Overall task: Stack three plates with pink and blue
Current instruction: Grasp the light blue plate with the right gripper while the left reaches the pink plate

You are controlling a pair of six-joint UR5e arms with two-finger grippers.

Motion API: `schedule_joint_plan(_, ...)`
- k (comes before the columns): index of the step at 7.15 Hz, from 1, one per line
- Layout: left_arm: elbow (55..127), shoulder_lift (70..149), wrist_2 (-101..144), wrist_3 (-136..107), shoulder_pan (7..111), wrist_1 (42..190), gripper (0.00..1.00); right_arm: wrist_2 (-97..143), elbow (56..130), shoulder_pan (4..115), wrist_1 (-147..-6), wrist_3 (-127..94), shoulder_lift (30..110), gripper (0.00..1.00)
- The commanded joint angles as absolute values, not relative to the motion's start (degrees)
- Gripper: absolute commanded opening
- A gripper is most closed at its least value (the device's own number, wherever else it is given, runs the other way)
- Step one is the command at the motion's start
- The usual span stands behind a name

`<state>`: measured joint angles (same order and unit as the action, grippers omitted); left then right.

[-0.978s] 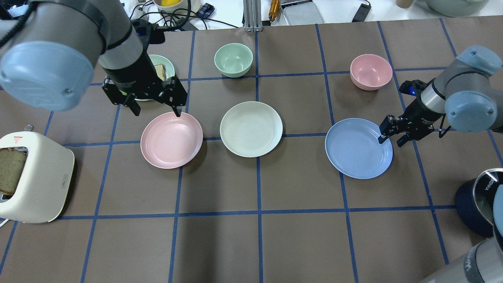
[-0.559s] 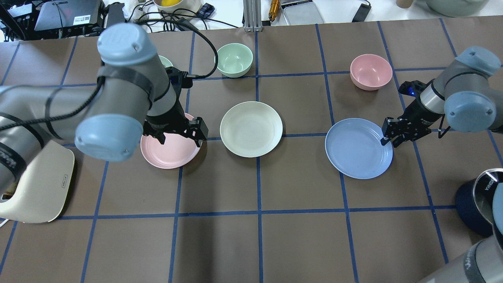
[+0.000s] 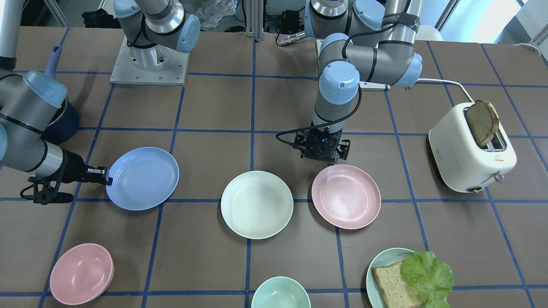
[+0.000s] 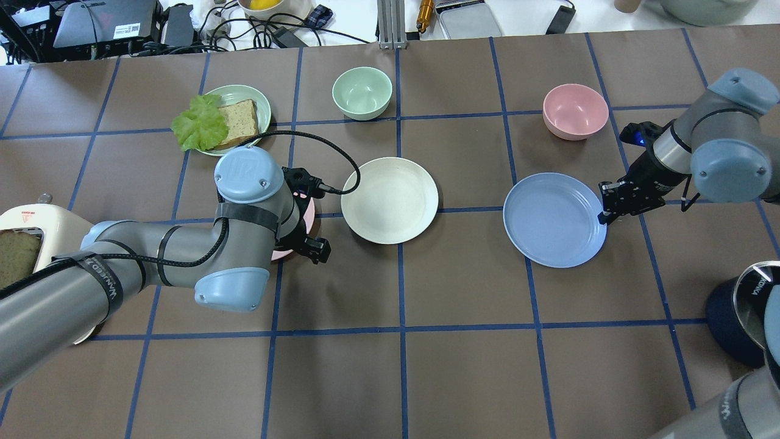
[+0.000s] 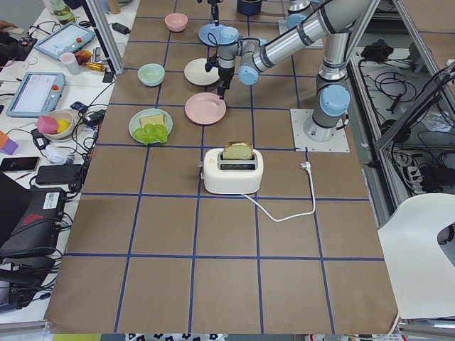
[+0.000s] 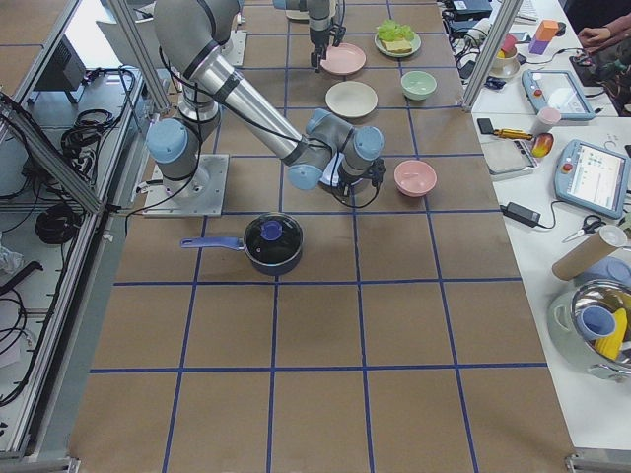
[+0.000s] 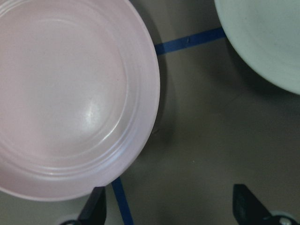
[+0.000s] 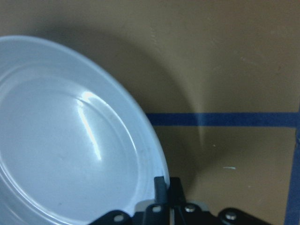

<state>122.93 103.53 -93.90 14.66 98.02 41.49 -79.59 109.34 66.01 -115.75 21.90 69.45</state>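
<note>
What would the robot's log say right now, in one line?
right gripper: shut on blue plate rim | left gripper: open beside pink plate | cream plate: bare | stack: none yet

Bright even light, soft shadows, glare streak on blue plate (image 8: 89, 122) (wrist views soft)

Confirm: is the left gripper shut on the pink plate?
No: the left gripper's fingers stand wide apart over the bare table, and the pink plate is not between them.

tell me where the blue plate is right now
In the overhead view the blue plate is on the right half, between the cream plate and the right gripper, which pinches its rim.
</note>
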Motion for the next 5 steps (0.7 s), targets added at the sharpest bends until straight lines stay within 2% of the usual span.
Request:
schedule_joint_plan(1,123.05,105.56,-94.39,17.22,98.17,39.64,0.37,-79.72,109.16,66.01,-115.75,21.97,69.70,0.01)
schedule_joint_plan(2,122.79,105.56,-94.39,17.23,98.17,39.55,0.24,-79.72,109.07,66.01,-115.75,21.89,69.78,0.00)
schedule_joint_plan(3,122.87,105.64,-95.35,17.31,98.17,39.46,0.04,-79.80,108.12,66.01,-115.32,21.97,69.87,0.00)
schedule_joint_plan(4,122.78,105.56,-95.97,17.31,98.17,38.33,0.00,-79.89,106.28,66.01,-113.83,21.97,69.87,0.00)
schedule_joint_plan(5,122.61,105.64,-96.06,17.23,98.17,35.36,0.00,-79.89,105.22,66.09,-112.17,21.97,69.79,0.00)
